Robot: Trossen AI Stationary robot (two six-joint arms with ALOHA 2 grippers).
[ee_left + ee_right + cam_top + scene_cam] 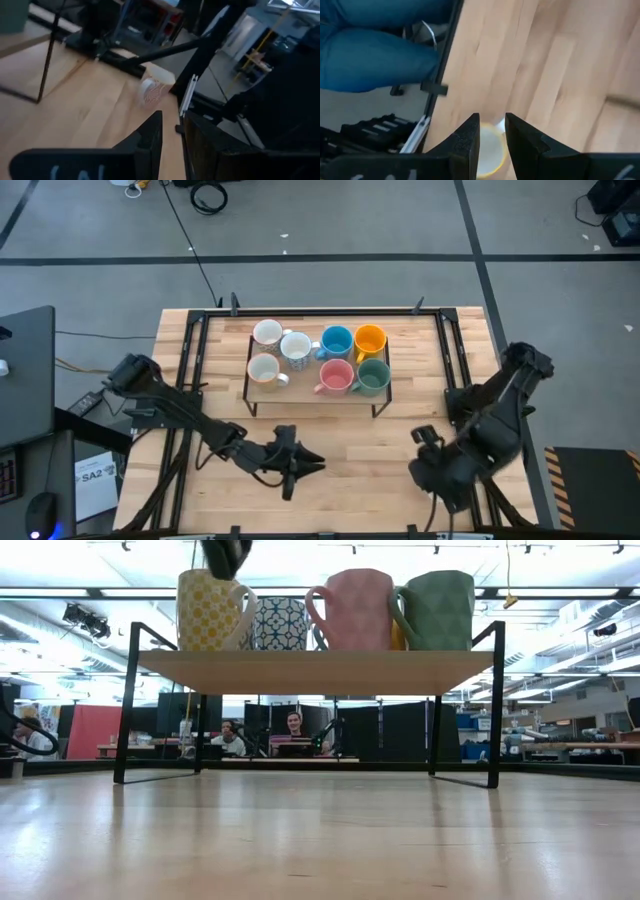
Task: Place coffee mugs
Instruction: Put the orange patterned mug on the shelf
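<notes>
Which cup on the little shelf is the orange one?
The orange mug sits at the right end of the back row on the shelf, next to the blue mug and behind the green mug. No other is orange.
</notes>
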